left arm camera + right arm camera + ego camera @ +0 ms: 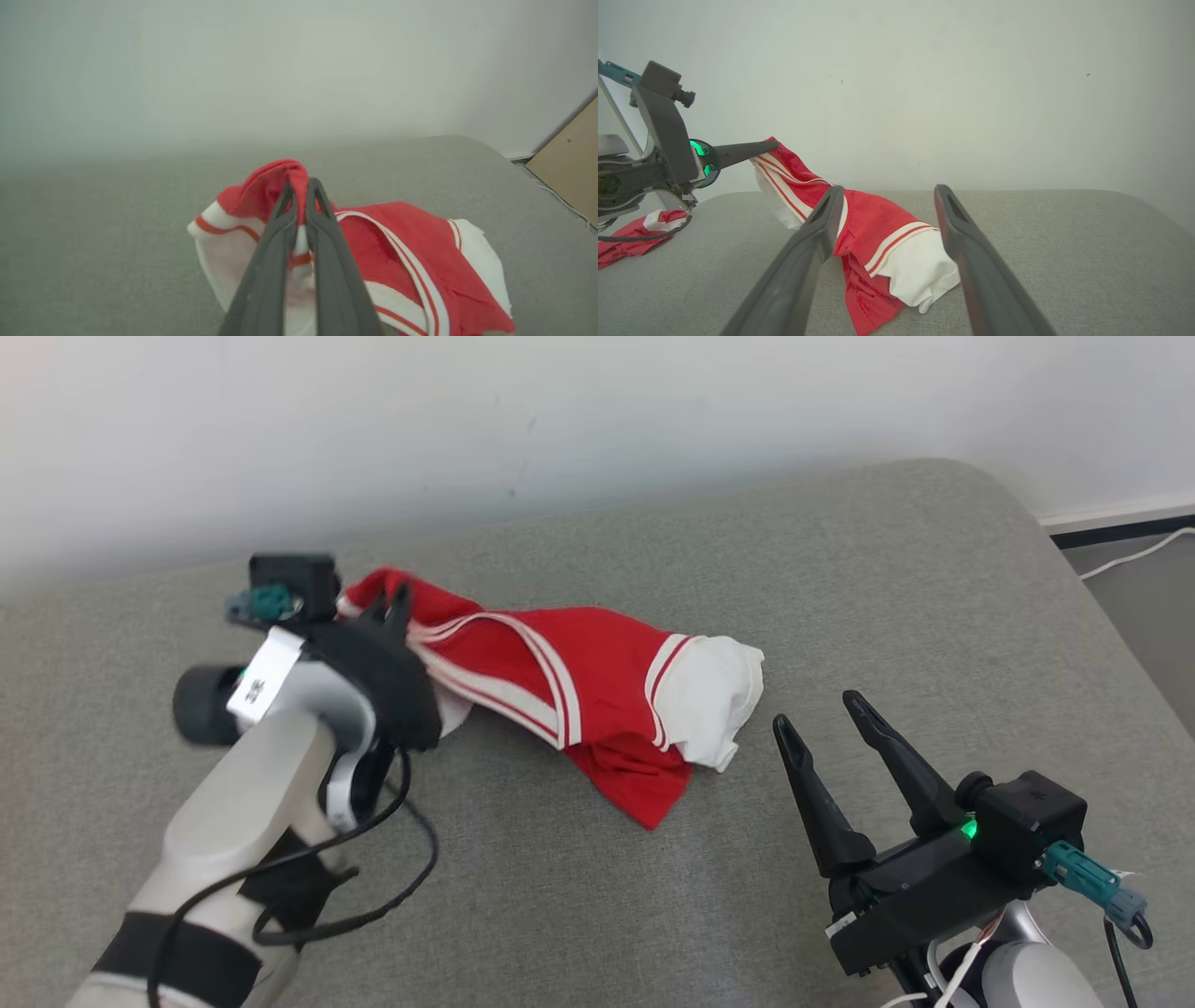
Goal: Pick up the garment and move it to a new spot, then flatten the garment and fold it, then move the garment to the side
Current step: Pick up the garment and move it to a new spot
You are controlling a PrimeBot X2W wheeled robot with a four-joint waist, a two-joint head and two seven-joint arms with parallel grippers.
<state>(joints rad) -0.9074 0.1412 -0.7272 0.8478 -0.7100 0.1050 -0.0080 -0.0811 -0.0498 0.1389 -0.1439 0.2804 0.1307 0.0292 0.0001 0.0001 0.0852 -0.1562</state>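
Because the left pincer (392,605) is clamped on only a small red fold at one end of the red-and-white jersey (579,681), that hold is the likely weak point of the pick-up step. In the left wrist view the two fingers (273,247) meet on a thin bunch of cloth. A quick lift, or a drag across the grey cushion (934,616), could pull the fold free. A second risk lies in the bulk of the jersey, which lies crumpled on the cushion: carried by one end, it would probably hang as a rope and land twisted, making it harder to flatten. The loose black cable (411,859) looping beside the left forearm could also snag if the arm swings low.

Position: the jersey lies across the middle of the cushion, nearer the back edge than the front edge. Its left end is raised off the cushion in the left pincer, and its white sleeve (709,700) lies toward the right. The right pincer (820,711) stands with fingers spread and holds nothing. It is just beside the white sleeve, toward the cushion's front right, pointed at the sleeve but not touching it.
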